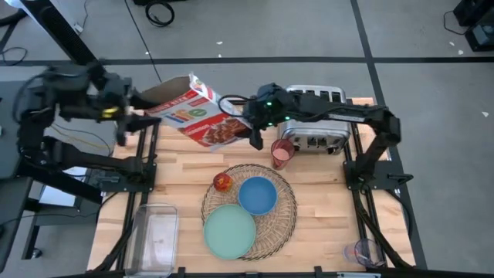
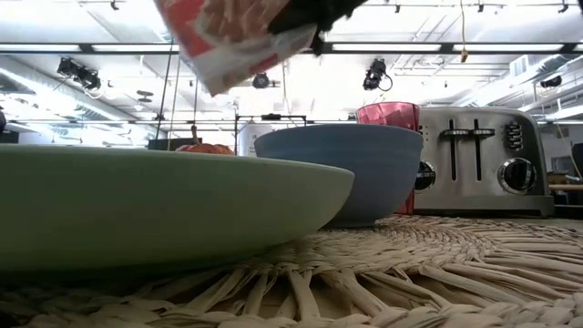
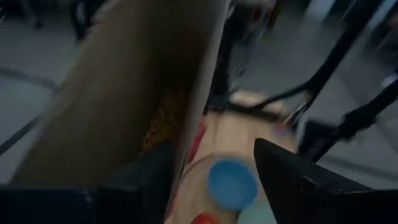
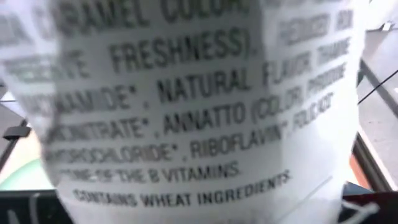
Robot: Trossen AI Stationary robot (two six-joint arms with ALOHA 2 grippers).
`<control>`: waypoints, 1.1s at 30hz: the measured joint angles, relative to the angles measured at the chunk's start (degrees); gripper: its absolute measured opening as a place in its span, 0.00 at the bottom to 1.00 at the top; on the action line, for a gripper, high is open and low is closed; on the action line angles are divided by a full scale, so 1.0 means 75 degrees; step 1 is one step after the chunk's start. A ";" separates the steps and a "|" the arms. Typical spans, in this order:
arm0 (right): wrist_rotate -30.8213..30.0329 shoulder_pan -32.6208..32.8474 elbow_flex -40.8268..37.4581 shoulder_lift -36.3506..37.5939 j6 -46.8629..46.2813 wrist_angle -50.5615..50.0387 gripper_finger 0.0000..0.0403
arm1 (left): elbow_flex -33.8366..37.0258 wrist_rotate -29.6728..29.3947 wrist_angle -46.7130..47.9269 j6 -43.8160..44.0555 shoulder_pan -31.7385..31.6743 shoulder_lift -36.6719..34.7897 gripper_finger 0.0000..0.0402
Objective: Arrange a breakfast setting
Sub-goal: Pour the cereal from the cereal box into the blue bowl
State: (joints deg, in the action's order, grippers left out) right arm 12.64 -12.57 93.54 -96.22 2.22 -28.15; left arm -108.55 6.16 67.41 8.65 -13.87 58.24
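Note:
A red and white cereal box hangs tilted above the table's far side, its open top toward the left arm. My right gripper is part open on its other end. My left gripper is open at the box's open top, where cereal shows inside. On the round straw placemat sit the blue bowl, the mint-green plate and the red apple. The pink cup stands at the mat's far edge. Toast and spoon are out of view. My left gripper has one finger inside the box's open top, beside the side wall's inner face. The other finger stands outside, well apart from the wall. Whether the inner finger touches the wall I cannot tell. My right gripper holds the box at its closed end, the printed side panel filling its view. The two fingers stand at the panel's two edges, slanting down from the table's right. The box hangs tilted, clear of the table.
The chrome toaster stands at the far right, just behind the cup. The clear plastic bin lies at the near left. A small clear cup sits near the front right corner.

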 joint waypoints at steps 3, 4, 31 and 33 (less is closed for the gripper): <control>-0.0304 0.0348 0.0000 0.0501 -0.0071 -0.0405 0.56 | 0.0003 0.0363 -0.0577 0.0200 -0.0003 -0.0355 0.58; -0.0409 0.0490 0.0000 0.0664 -0.0128 -0.0523 0.56 | 0.0003 0.0492 -0.0809 0.0200 -0.0002 -0.0456 0.58; -0.2132 0.5907 0.0015 0.2479 -0.7156 -0.6641 0.56 | 0.3296 0.0961 -0.4750 0.1008 0.0202 -0.0988 0.54; -0.2118 0.6150 -0.0033 0.2477 -0.7600 -0.6829 0.56 | 0.3651 0.0961 -0.5098 0.1128 0.0390 -0.0961 0.54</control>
State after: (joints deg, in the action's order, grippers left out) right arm -3.24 33.56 93.29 -77.64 -54.78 -79.37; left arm -81.17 13.37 29.17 17.11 -10.94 51.03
